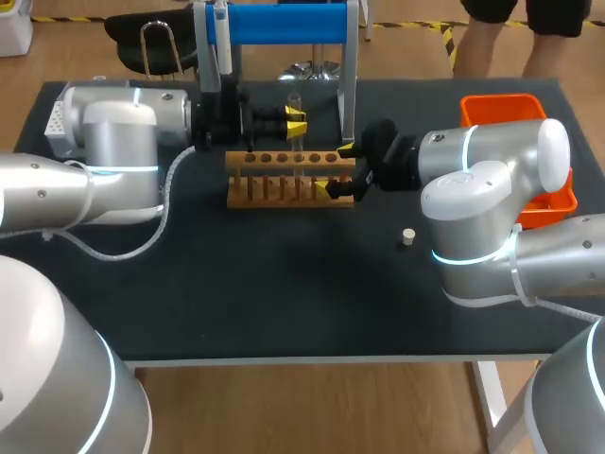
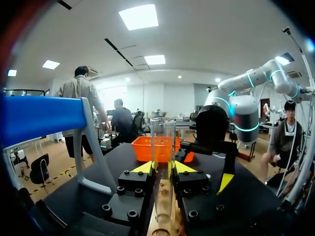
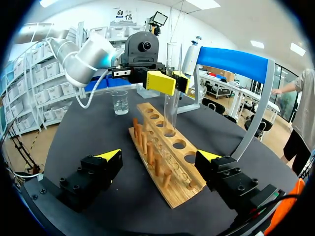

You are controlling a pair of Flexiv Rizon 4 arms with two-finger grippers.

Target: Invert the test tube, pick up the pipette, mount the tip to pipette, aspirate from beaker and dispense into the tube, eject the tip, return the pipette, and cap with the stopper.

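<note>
Table (image 1: pixel 284 284): one rack (image 1: pixel 274 160), one tube (image 2: pixel 163 142), one stopper (image 1: pixel 408 236)

One each of test tube (image 2: pixel 163 142), rack (image 3: pixel 162 164), beaker (image 3: pixel 119 102), stopper (image 1: pixel 408 236), pipette (image 1: pixel 221 40), orange bin (image 1: pixel 501 99) (six kinds)

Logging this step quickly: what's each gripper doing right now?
Left gripper: shut on the test tube.
Right gripper: open, one finger on either side of the wooden rack.

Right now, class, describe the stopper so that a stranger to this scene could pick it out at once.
On the black table, find the wooden rack in the middle. Right of it, nearer the front edge, lies the stopper: a small pale plug alone on the dark top, unlike the glass tube upright at the rack.
</note>
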